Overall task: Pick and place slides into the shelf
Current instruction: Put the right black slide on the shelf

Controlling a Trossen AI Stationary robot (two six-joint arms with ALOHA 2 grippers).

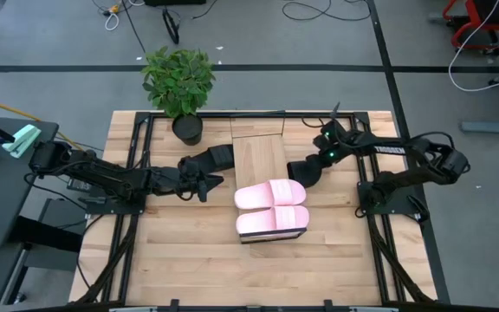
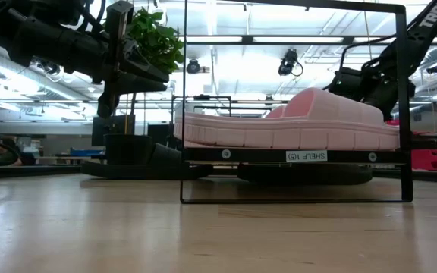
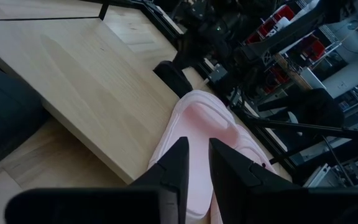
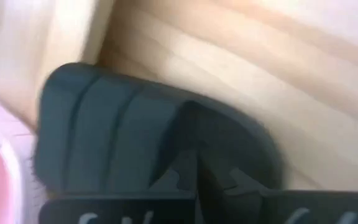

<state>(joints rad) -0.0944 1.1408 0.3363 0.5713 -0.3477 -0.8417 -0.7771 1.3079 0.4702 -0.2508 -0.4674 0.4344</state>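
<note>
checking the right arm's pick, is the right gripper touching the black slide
Not touching. In the right wrist view the right gripper has its fingers shut above the black slide, no gap between them.

Two slides (image 1: 271,208) side by side on shelf (image 1: 259,156); plant (image 1: 178,80) behind.

Two pale pink slides (image 1: 271,206) side by side atop the light-wood shelf (image 1: 259,156).
</note>
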